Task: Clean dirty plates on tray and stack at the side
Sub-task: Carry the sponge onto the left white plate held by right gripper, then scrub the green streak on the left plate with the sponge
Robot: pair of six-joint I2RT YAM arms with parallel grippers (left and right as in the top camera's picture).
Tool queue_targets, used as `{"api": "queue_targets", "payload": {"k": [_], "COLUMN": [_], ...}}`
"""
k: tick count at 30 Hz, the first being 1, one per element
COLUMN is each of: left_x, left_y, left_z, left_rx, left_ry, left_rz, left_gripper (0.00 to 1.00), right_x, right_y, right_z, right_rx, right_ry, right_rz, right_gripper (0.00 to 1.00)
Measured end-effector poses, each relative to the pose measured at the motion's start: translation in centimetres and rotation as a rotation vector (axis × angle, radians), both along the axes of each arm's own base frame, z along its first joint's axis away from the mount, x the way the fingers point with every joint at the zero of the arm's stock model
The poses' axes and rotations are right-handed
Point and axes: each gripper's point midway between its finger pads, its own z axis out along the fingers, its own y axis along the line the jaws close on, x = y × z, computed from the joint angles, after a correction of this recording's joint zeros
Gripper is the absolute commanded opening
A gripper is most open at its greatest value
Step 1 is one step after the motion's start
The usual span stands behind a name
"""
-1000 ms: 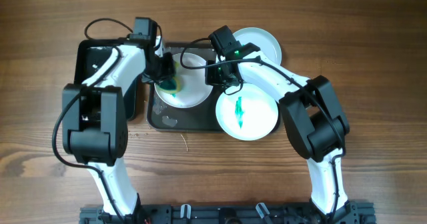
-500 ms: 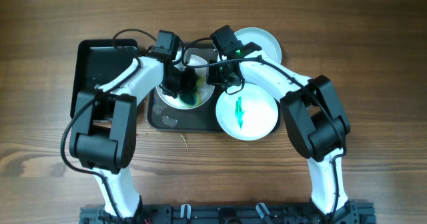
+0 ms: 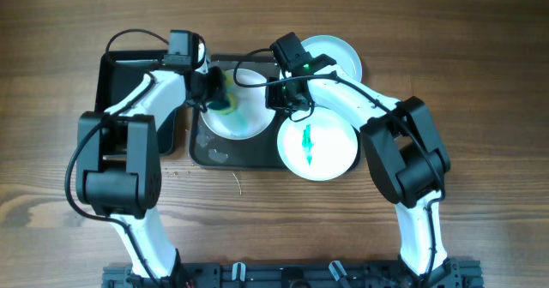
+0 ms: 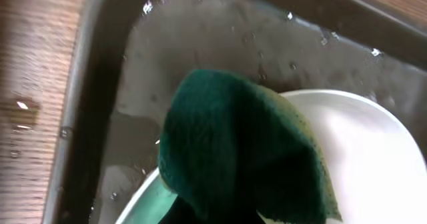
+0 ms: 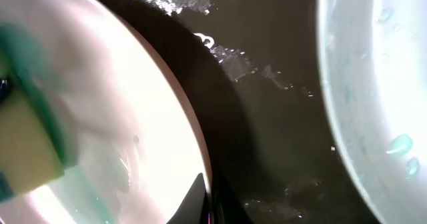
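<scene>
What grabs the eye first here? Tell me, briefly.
The green sponge, clamped in the left gripper, presses on the smeared plate in the wet tray, while the right gripper pinches that plate's rim. Next comes the bright teal streak on the front plate, which overlaps the tray's front edge. A third plate lies behind it, unmarked where it shows.
</scene>
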Motion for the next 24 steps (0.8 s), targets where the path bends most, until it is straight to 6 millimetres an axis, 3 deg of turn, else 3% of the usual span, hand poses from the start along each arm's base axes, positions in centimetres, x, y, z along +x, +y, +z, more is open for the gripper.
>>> {"api": "queue_targets", "payload": {"k": [8,15,21,24], "left_x": [-0.1,-3.3,-4.2,-5.8], "left_y": [-1.5,-5.7,-5.9,-6.5], "left_z": [0.0,-0.1,0.0,0.0], "left_rx": [0.144,0.005,-0.085,-0.140], "left_ry": [-0.032,0.089,0.142,0.200], "left_rz": [-0.021,-0.141,-0.150,-0.195], "left_gripper": [0.04,0.04,0.04,0.04], "right_x": [-0.1,-0.7,-0.8,-1.1], "right_y": [0.1,0.1,0.1,0.1], "right_z": [0.0,0.0,-0.2,-0.2], "right_rx": [0.002,0.056,0.180,0.219], "right_ry": [0.003,0.052,0.081,0.092], "right_rz": [-0.002,0.015,0.056,0.073], "right_gripper": [0.04,0.04,0.04,0.04]}}
